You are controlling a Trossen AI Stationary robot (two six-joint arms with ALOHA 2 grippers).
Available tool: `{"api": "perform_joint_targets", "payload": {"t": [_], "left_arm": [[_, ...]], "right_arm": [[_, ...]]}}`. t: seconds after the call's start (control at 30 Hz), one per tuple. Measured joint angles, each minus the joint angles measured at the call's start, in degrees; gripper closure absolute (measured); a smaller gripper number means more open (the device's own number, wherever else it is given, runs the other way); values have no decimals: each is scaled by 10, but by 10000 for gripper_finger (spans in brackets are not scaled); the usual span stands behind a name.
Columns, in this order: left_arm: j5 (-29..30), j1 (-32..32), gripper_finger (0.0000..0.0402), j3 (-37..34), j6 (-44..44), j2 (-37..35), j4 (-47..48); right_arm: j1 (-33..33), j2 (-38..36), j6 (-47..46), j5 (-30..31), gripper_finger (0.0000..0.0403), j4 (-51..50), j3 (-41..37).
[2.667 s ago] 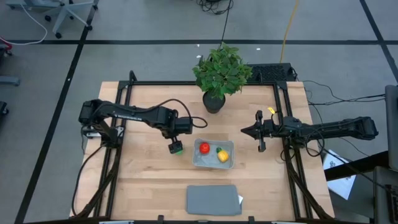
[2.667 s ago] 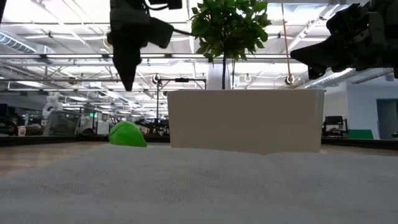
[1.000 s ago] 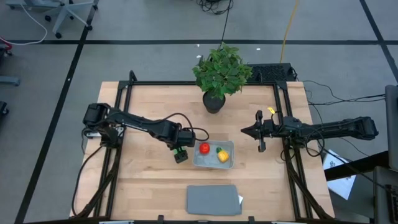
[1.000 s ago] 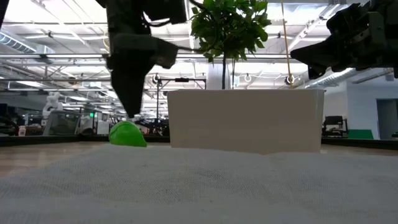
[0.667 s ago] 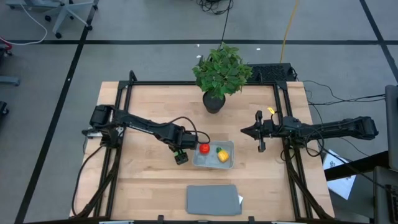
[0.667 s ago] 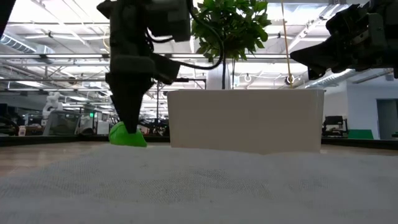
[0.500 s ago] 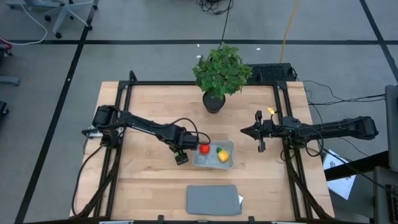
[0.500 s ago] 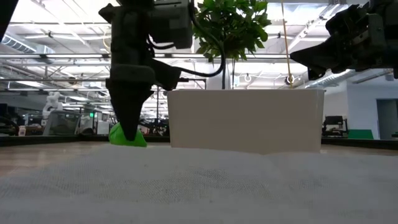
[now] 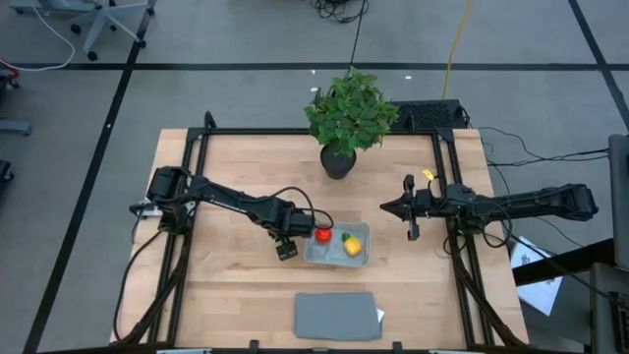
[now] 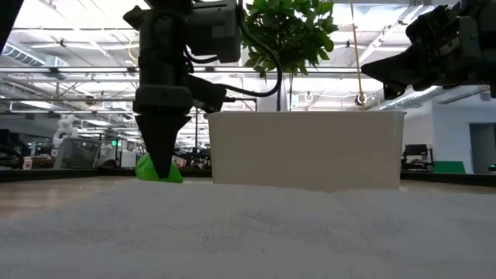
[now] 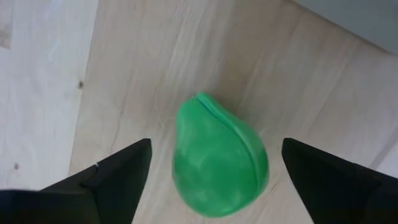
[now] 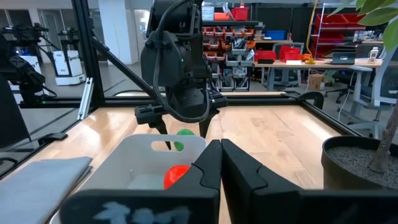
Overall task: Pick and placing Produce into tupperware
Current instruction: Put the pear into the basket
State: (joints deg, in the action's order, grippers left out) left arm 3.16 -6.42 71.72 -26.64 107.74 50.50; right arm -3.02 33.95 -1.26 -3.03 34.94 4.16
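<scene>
The round green produce (image 11: pixel 221 165) lies on the wooden table just left of the tupperware (image 9: pixel 337 262). My left gripper (image 11: pixel 216 144) points down over it, open, one finger on each side with a gap between each finger and the piece. In the low view the gripper (image 10: pixel 161 167) reaches down in front of the green piece (image 10: pixel 146 166). The round red produce (image 9: pixel 322 234) and the yellow produce (image 9: pixel 351 245) lie inside the tupperware. My right gripper (image 9: pixel 388 207) hangs shut above the table, right of the tupperware, pointing level toward it.
A leafy potted plant (image 9: pixel 349 123) stands at the table's far edge behind the tupperware. A flat grey rectangle (image 9: pixel 337 315) lies near the front edge. Black frame rails (image 9: pixel 201 147) run along the table's left and right sides.
My left gripper has sunk straight down over the green produce, from just above it until its open fingers stand on either side of it near the table. The green piece has stayed where it was.
</scene>
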Motion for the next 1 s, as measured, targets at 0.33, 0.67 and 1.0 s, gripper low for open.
{"api": "perform_joint_targets", "payload": {"t": [0.33,0.67,1.0], "left_arm": [[0,0,152,0,0,0,0],[-1,0,195,0,8,-1,0],[-1,0,188,0,24,-1,4]], "right_arm": [[0,0,0,0,403,0,0],[0,0,0,0,403,0,0],[0,0,0,0,403,0,0]]}}
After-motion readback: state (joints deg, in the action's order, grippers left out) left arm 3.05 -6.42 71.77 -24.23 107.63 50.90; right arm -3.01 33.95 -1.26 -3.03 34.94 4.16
